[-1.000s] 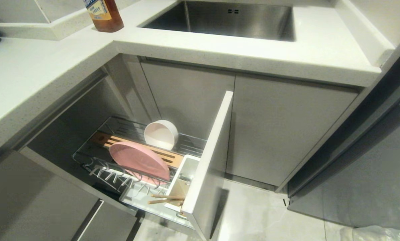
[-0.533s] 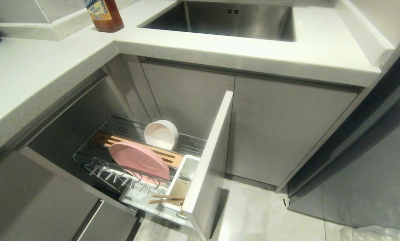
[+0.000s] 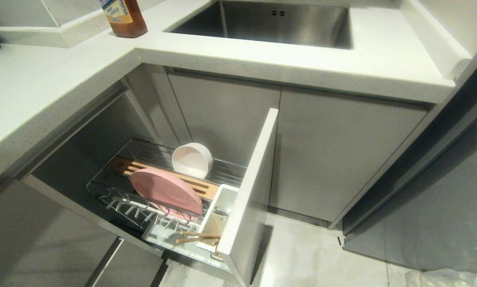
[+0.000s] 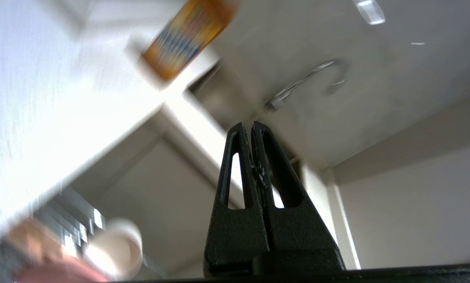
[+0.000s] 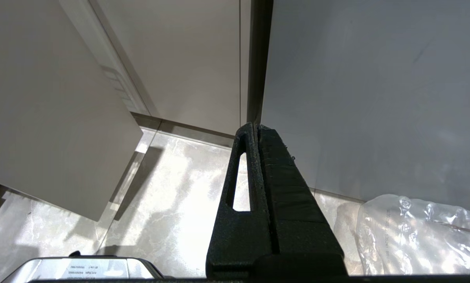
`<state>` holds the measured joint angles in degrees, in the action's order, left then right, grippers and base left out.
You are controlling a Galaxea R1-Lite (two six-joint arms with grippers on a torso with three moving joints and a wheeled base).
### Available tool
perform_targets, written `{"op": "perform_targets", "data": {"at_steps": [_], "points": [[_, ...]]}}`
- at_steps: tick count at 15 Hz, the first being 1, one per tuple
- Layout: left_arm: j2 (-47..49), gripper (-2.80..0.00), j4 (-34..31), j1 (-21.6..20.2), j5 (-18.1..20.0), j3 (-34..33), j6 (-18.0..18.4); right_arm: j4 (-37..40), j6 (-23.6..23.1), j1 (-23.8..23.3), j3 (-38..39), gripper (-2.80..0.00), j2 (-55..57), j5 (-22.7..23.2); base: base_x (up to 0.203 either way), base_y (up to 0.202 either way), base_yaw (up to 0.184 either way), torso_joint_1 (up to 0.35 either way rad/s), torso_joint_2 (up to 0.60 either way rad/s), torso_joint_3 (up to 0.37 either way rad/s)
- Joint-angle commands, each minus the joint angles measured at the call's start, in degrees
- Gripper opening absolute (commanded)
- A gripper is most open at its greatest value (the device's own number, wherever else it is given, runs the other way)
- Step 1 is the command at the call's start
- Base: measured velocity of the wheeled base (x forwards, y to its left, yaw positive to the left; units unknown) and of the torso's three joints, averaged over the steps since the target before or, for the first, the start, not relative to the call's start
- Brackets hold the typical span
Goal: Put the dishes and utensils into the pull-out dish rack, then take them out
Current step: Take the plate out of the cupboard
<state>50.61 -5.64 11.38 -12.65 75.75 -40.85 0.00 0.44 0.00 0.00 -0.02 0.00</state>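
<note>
Nothing among the dishes has shifted between head views. Pull-out dish rack (image 3: 170, 207): drawn out, lower left. Pink plate (image 3: 166, 190): on edge in prongs, long axis left-right. Cream bowl (image 3: 192, 160): behind it, tipped. Chopsticks (image 3: 196, 237): nearest, by caddy. Left gripper (image 4: 252, 127): fingers pressed together, empty, bowl well away; nearer arm. Right gripper (image 5: 255, 127): fingers together, over floor, well apart.

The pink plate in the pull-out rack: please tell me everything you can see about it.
The pink plate is large, round and flat, with a matte plastic look. It stands tilted on edge among the chrome prongs of the pull-out dish rack, in front of the slotted wooden strip and below the cream-white bowl. No tool touches it.
</note>
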Motion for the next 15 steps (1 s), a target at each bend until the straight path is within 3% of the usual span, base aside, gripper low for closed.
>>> {"op": "perform_targets", "data": {"at_steps": [1,4,6,9,15], "points": [[6.39,-2.8,-3.47,5.94,-5.73,0.71,-2.67,0.0,0.0,0.0,0.0,-2.8,0.02,0.0,0.0,0.0,0.0,0.0,0.0,0.0],[9.81,-2.8,-12.01,16.83,-13.67,-0.21,-8.45,0.0,0.0,0.0,0.0,-2.8,0.02,0.0,0.0,0.0,0.0,0.0,0.0,0.0],[12.26,-2.8,-16.1,21.58,-18.52,-2.55,-11.46,0.0,0.0,0.0,0.0,-2.8,0.02,0.0,0.0,0.0,0.0,0.0,0.0,0.0],[15.01,-2.8,-16.77,27.18,-20.69,-6.32,-18.67,0.0,0.0,0.0,0.0,-2.8,0.02,0.0,0.0,0.0,0.0,0.0,0.0,0.0],[21.12,-2.8,-16.61,28.52,-23.17,-14.84,-28.64,0.0,0.0,0.0,0.0,-2.8,0.02,0.0,0.0,0.0,0.0,0.0,0.0,0.0]]}}
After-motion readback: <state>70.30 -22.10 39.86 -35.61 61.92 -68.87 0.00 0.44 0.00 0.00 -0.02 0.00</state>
